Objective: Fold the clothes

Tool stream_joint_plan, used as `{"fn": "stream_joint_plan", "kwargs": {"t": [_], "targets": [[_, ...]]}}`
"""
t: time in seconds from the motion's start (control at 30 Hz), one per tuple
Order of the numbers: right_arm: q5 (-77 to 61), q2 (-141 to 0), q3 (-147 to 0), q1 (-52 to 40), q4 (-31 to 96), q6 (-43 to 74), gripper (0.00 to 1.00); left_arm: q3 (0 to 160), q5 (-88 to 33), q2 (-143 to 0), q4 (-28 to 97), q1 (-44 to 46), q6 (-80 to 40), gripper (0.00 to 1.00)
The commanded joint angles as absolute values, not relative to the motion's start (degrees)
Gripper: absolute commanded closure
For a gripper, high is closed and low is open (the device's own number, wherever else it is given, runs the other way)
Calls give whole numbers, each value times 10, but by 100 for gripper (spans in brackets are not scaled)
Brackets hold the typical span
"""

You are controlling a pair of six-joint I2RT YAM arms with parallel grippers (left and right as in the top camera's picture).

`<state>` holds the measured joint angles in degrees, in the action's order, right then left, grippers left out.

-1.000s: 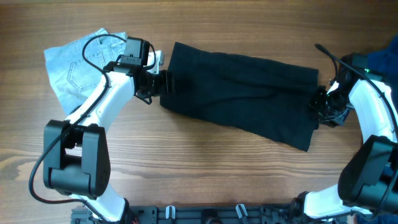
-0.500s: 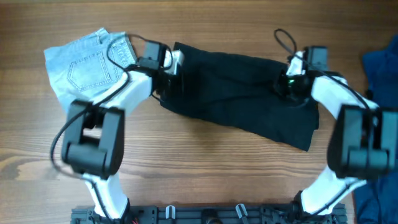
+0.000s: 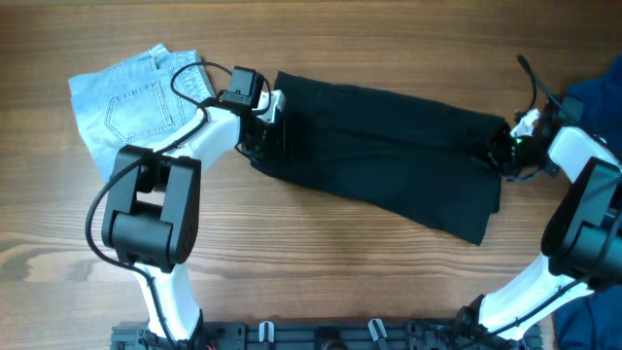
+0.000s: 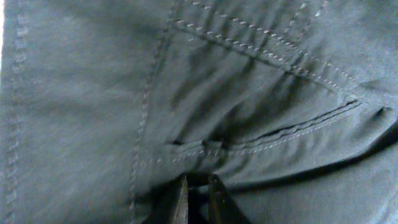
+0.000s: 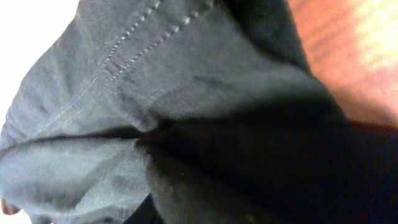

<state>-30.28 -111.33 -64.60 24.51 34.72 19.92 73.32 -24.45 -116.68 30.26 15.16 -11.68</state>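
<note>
Clothes (image 3: pixel 389 146) are still lying stretched out flat across the middle of the worktop (image 3: pixel 321 282), black and unfolded. What's changing is the right arm: half a second back it was swinging in over the cloth, and now the right hand (image 3: pixel 503 156) is sitting out at the far right end again. Nothing is coming along with it, so I'm guessing that pass isn't counting as a fold.
(posted by benchwatcher)

Yeah, seeing the same. The left hand (image 3: pixel 264 131) is staying put on the left end, just beside the folded denim (image 3: pixel 126 107). In its wrist view the fingers (image 4: pixel 181 200) are sitting nearly together with a pinch of dark cloth bunching between them, so it's looking clamped on. Right hand, can't tell: its wrist view is showing only fabric and a strip of worktop, no fingers. I'm reading this as both arms still lining up the ends, with the fold itself not started.
(posted by foldfan)
</note>
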Motion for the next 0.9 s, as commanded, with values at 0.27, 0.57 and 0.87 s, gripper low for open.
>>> {"fn": "stream_joint_plan", "kwargs": {"t": [0.27,0.57,0.87], "targets": [[-290,-908,-634,140,488,120,64,817,-269,-1055,433,96,-111,18],[-157,-983,-622,-6,491,234,71,816,-300,-1152,428,54,-111,2],[-137,-1071,-622,-20,489,255,79,816,-317,-1212,372,71,-111,12]]}}
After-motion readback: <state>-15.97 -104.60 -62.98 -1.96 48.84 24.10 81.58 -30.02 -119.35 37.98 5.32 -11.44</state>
